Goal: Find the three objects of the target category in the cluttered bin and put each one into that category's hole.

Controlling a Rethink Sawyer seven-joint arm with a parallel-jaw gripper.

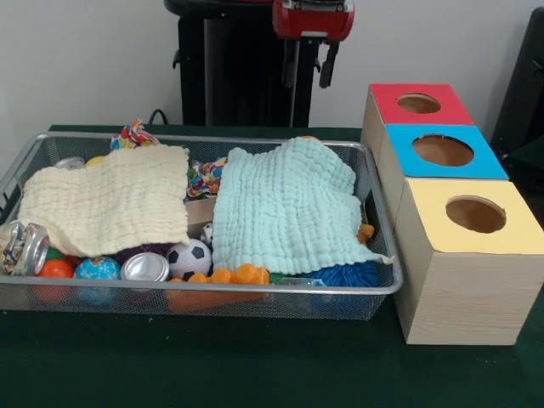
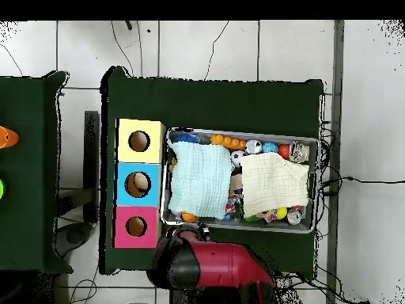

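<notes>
The silver wire-mesh bin (image 1: 384, 223) sits on the green table and also shows in the overhead view (image 2: 318, 184). A cream cloth (image 1: 110, 204) and a mint cloth (image 1: 289, 208) cover most of its contents. One multicoloured knotted rope bundle (image 1: 134, 134) rests at the bin's far rim. A second bundle (image 1: 206, 177) peeks out between the two cloths. A third one is not visible. My gripper (image 1: 308, 66) hangs open and empty above the bin's far edge, clear of everything. The red arm (image 2: 213, 269) shows in the overhead view.
Three wooden boxes stand beside the bin, with a red-top hole (image 1: 418, 104), a blue-top hole (image 1: 442, 150) and a yellow-top hole (image 1: 474, 214). Along the bin's near side lie a soccer ball (image 1: 189, 257), cans (image 1: 144, 267), orange balls (image 1: 242, 274) and a blue spiky ball (image 1: 348, 274).
</notes>
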